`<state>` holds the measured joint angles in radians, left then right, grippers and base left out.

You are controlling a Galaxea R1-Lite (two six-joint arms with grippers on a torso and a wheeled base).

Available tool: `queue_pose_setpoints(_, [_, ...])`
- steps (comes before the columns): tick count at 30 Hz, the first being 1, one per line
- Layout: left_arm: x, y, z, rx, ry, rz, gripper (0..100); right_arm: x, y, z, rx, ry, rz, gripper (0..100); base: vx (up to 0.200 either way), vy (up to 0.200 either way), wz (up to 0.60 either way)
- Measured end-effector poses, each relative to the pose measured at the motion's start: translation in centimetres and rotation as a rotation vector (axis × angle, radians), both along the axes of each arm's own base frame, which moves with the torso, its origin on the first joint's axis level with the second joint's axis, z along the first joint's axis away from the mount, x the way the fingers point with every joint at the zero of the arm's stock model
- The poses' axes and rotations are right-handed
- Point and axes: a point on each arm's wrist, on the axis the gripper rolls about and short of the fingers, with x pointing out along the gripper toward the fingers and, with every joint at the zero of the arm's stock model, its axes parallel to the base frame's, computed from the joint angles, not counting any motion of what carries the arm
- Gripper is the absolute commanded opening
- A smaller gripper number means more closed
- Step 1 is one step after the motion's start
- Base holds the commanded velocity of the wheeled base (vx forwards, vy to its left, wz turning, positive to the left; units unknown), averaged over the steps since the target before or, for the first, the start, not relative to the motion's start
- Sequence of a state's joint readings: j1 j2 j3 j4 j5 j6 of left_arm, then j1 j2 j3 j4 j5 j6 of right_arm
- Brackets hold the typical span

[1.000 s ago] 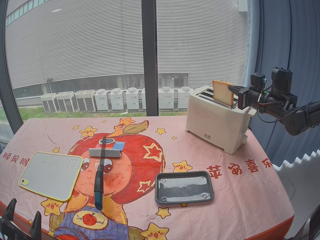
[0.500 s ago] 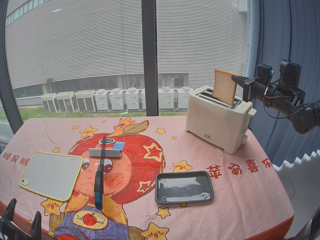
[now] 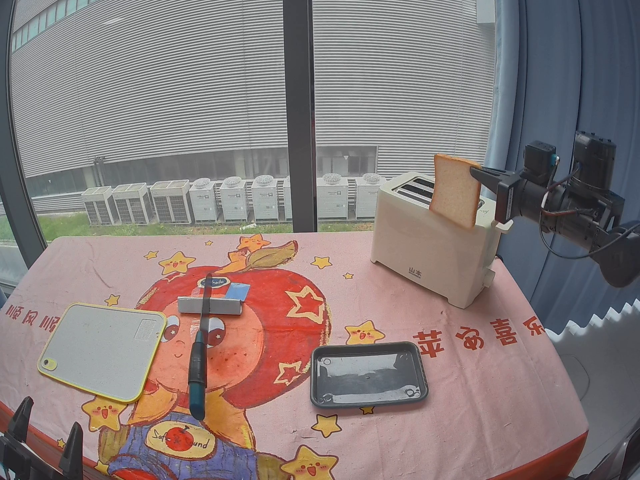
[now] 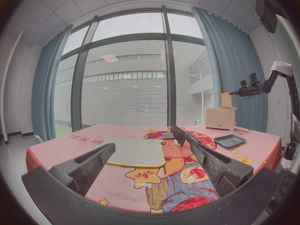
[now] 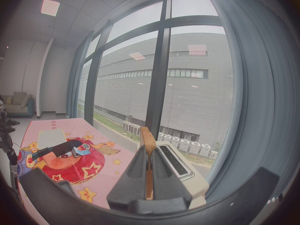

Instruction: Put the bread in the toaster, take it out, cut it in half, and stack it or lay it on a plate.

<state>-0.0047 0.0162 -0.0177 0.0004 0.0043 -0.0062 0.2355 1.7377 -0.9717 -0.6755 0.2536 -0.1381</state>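
One light, soft bread slice (image 3: 456,191) hung just above the toaster (image 3: 427,251), its edge pinched between the jaws of the right gripper (image 3: 481,172); squeezing harder would likely tear it. The left gripper (image 4: 152,148) gaped wide.

bread (image 5: 147,140): part of one edge was hidden between the fingers of the right gripper (image 5: 149,153) | toaster (image 5: 194,181): near slot was covered by that gripper | left gripper (image 3: 48,428): cut off by the bottom edge in head view | knife (image 4: 178,134): handle end was hidden behind a left finger in left wrist view
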Motion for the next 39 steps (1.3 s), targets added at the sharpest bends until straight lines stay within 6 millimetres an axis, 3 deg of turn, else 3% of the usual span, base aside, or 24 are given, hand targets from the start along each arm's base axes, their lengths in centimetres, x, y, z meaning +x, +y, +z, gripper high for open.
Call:
queue_pose_setpoints(17, [0.0,0.0,0.0,0.0,0.0,0.0,100,-6.8,0.3,-3.7,-0.039,0.141,0.066,0,0.0,0.0,0.0])
queue_pose_setpoints(27, [0.0,0.0,0.0,0.0,0.0,0.0,100,-8.9,-0.2,-4.1,0.01,0.011,0.07,0,0.0,0.0,0.0])
queue_pose_setpoints(39, [0.0,0.0,0.0,0.0,0.0,0.0,100,-10.3,-0.1,-5.2,0.011,0.017,0.087,0,0.0,0.0,0.0])
